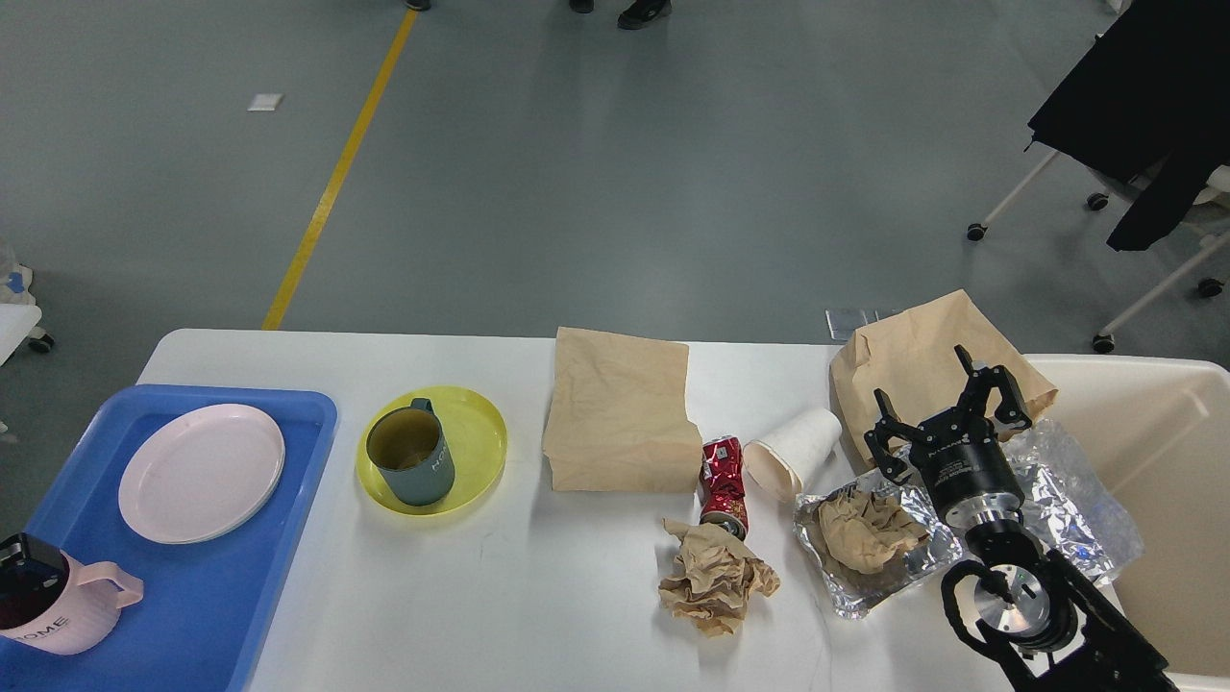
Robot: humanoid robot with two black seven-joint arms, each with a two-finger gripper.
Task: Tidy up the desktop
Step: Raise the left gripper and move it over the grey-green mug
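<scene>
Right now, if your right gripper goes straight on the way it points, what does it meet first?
The right gripper is open, pointing away toward the table's far edge. The first thing in that line looks like the crumpled brown paper bag behind it, though depth is unclear and it may pass above.

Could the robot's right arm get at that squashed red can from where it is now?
Probably yes. The right gripper hangs open above the foil, and the red can lies uncovered on the desktop, though the tipped paper cup and crumpled paper crowd it.
</scene>
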